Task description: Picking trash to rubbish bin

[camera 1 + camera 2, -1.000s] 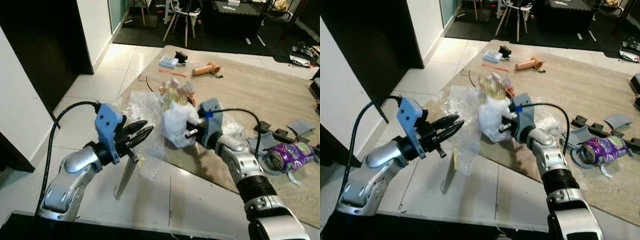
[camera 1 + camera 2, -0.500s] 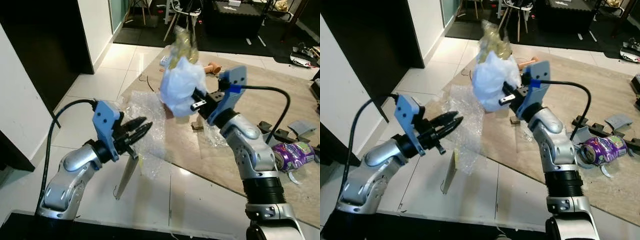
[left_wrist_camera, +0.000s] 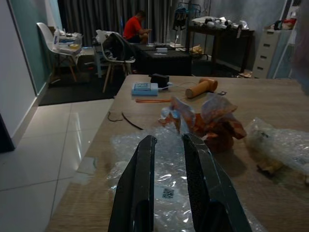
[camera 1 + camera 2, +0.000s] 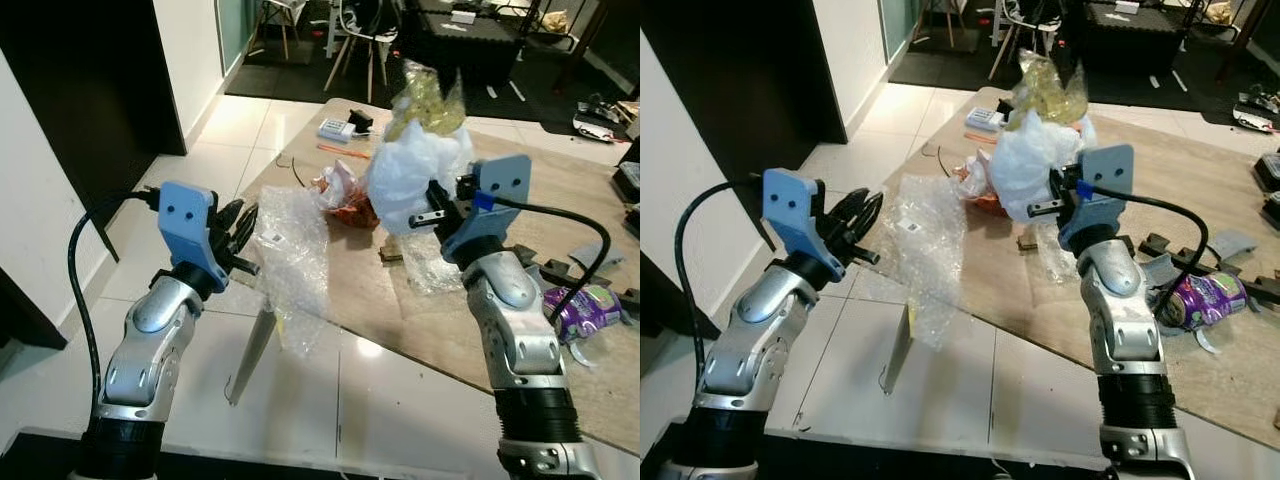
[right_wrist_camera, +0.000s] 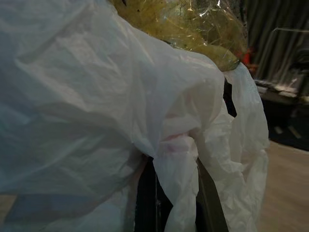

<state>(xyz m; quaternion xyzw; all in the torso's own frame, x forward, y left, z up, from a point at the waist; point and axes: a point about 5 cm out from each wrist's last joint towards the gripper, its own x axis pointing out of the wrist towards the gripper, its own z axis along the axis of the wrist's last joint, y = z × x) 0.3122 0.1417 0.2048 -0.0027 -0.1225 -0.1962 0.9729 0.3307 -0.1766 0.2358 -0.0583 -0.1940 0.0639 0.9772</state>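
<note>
Glossy white floor tiles (image 4: pixel 190 200) cover the near and left area, meeting a beige wood-look table top that spreads right and far. A white wall (image 4: pixel 35 210) and dark doorway (image 4: pixel 90 90) stand left. Far off, 2 chairs (image 3: pixel 82 53), dark curtains (image 3: pixel 96 14) and a black desk (image 4: pixel 1120 25).

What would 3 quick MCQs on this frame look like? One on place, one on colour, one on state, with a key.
1. Where does the bubble wrap lie?
A. over the table's near edge, above the tiles
B. on a chair
C. in the right end effector

2. What colour is the crushed can on the table?
A. green
B. purple
C. orange

3. What is the right end effector doing?
A. hanging idle
B. pressing the can
C. holding up a white plastic bag

Key: 1 A, the wrap hangs over the table's edge, above the floor. 2 B, its body is purple. 3 C, the bag is pinched between its fingers, clear of the floor.
</note>
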